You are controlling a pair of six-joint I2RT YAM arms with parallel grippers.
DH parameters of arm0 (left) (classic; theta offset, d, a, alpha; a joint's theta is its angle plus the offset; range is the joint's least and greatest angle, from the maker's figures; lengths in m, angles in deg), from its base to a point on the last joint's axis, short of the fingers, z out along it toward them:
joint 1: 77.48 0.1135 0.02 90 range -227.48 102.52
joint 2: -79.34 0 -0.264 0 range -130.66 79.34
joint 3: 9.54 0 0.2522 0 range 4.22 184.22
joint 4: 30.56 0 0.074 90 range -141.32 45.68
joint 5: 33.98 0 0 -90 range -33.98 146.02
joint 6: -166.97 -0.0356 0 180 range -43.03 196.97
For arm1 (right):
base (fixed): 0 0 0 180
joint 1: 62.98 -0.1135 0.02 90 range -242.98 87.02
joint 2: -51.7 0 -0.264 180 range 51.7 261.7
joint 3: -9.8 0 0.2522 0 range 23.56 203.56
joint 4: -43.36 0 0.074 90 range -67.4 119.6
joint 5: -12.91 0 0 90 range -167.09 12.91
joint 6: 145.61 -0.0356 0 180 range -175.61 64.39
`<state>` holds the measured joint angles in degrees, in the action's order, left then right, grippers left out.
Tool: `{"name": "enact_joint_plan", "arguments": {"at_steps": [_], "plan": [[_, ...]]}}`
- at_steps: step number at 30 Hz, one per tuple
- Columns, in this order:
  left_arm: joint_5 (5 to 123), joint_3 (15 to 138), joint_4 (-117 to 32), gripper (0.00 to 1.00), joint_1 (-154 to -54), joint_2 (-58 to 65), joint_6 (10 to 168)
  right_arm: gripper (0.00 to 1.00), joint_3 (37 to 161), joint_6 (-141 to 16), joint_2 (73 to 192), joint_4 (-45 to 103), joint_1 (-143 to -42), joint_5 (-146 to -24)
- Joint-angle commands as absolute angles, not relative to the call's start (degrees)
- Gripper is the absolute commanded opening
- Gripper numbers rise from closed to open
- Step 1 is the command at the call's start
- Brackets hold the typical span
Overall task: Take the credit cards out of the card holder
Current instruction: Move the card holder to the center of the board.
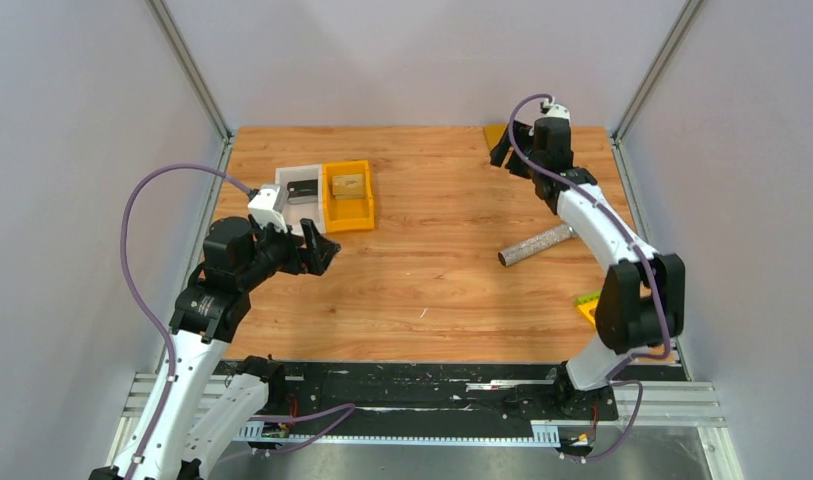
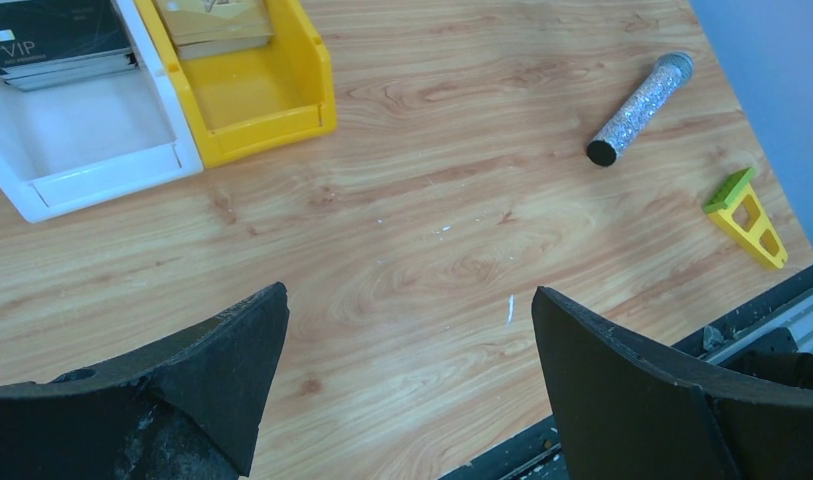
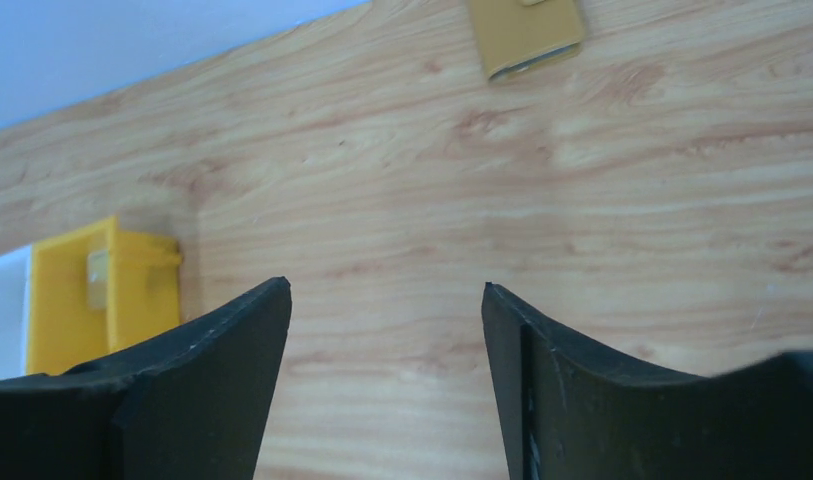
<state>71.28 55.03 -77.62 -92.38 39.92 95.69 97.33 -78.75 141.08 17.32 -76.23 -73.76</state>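
Note:
The card holder (image 3: 527,35), a flat mustard-tan wallet, lies folded at the table's far edge (image 1: 495,133). My right gripper (image 1: 512,148) hovers just in front of it. Its jaws (image 3: 387,288) stand apart with only bare wood between them. My left gripper (image 1: 322,250) is open over the table's left side, and nothing sits between its fingers (image 2: 410,300). Black cards marked VIP (image 2: 57,40) lie in a white bin (image 2: 92,165). Gold cards (image 2: 217,20) lie in the yellow bin (image 2: 262,115) beside it.
The white bin (image 1: 300,178) and yellow bin (image 1: 348,212) stand side by side at the back left. A glittery silver tube (image 1: 535,245) lies right of centre. A yellow and green tool (image 1: 588,305) sits near the right arm's base.

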Motion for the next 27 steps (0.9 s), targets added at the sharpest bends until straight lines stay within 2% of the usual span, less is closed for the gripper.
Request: {"name": "enact_joint_plan", "arguments": {"at_steps": [1,9,15,27], "plan": [[70.82,54.32,-77.51,1.0,-92.18,41.29,94.52,0.68,106.34,-83.55,151.77,22.3,-69.21,-82.89],[70.99,54.14,-77.28,1.0,-92.14,41.17,94.23,0.51,121.99,-94.85,171.59,22.54,-59.5,-91.72],[70.03,54.27,-77.47,1.0,-92.16,40.95,93.88,0.5,129.86,-102.12,181.38,27.82,-55.52,-98.63],[69.29,54.28,-77.47,1.0,-92.18,40.82,93.44,0.46,142.19,-109.19,194.1,28.2,-53.32,-101.92]]}}
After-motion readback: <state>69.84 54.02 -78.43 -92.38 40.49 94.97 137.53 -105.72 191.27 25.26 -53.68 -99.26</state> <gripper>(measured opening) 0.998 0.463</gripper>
